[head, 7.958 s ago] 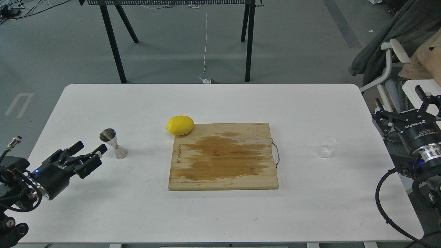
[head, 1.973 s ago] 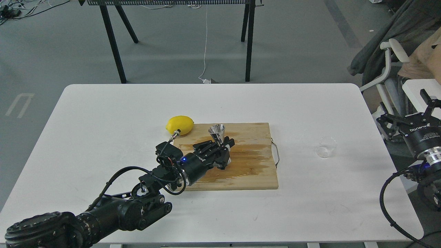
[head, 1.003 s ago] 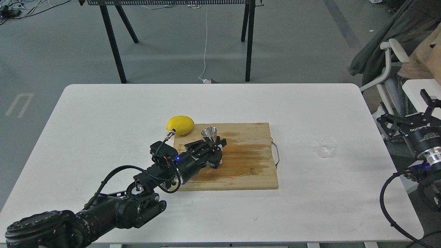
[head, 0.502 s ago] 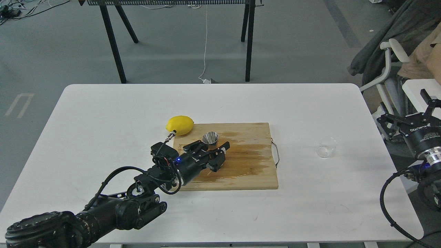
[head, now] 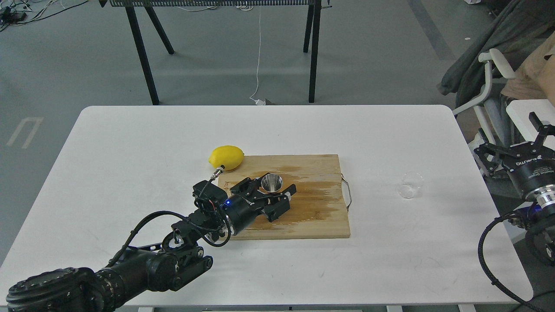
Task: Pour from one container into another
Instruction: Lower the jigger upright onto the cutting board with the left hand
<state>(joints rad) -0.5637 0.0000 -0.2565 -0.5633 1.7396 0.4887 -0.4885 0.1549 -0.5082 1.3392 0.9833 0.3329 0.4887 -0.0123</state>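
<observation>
- On the wooden cutting board [head: 303, 216], my left gripper [head: 271, 193] sits low with its 2 fingers spread wide on either side of the steel jigger [head: 272, 182].
- Between those fingers, the jigger stands upright on the board's left half, its open mouth facing up; I cannot tell whether either finger touches it.
- At the board's far left corner, a yellow lemon [head: 226, 157] rests against the edge, just beyond my left wrist.
- Across the board's middle, a darker wet-looking stain spreads over the wood, and a thin metal handle [head: 347, 190] hangs off the right edge.
- Well to the right of the board, the clear cup [head: 410, 185] stands alone on the white table [head: 130, 143], apart from both grippers.
- At the table's right edge, my right gripper [head: 514, 138] hovers beyond the tabletop with its fingers splayed apart, holding nothing.
- Behind the table, black trestle legs [head: 143, 52] stand on the grey floor.
</observation>
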